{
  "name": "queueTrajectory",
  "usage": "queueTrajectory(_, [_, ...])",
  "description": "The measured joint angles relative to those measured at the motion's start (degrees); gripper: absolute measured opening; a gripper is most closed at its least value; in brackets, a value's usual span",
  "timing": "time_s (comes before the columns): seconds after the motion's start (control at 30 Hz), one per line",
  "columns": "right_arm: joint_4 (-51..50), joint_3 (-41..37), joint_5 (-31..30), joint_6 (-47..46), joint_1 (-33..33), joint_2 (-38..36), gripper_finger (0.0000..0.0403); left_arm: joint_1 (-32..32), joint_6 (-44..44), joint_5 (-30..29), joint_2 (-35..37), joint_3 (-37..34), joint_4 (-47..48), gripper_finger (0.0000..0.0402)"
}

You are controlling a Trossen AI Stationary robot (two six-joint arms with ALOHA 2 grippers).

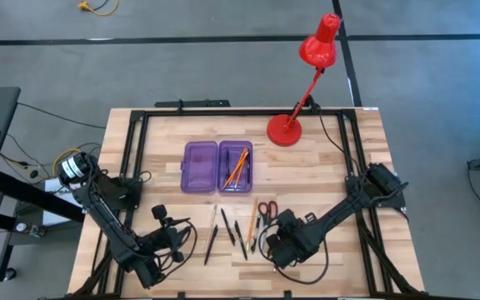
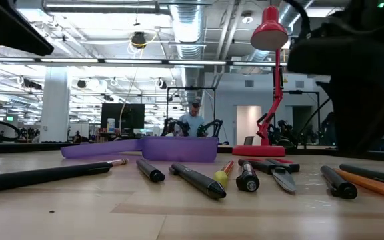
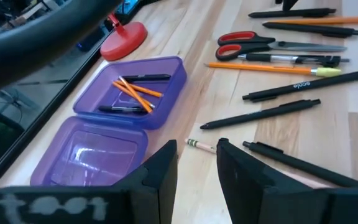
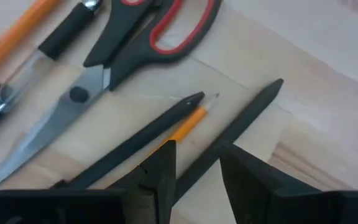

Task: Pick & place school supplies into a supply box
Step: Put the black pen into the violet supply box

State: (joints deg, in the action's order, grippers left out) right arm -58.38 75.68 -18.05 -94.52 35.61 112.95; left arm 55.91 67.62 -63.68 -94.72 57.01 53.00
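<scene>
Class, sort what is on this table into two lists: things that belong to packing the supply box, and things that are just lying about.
Belongs to the job:
- purple pencil case, open, with orange pencils already in one half
- loose pens on the table
- red-handled scissors
- left gripper and right gripper, both open, empty

Just lying about:
- red desk lamp

two dark robot arms with thin black cables looped along them. the left arm point(image 1: 107, 212) has a white band near its base. each gripper has two flat black fingers point(image 3: 160, 180).
</scene>
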Motion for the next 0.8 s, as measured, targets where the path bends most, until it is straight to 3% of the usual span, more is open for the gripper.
queueTrajectory(0.4, [4.4,-5.0,0.8,-6.1,2.5,0.7,0.0118,0.0,1.8,0.0,0.0,0.1,0.0,0.01])
queueTrajectory(0.67, [8.2,-7.6,0.2,-6.6,4.5,0.3,0.0118,0.0,2.0,-1.1,0.0,0.1,-0.2,0.01])
queueTrajectory(0.8, [7.9,-7.6,3.8,-2.9,5.3,0.4,0.0118,0.0,2.0,-1.2,0.0,0.1,-0.2,0.01])
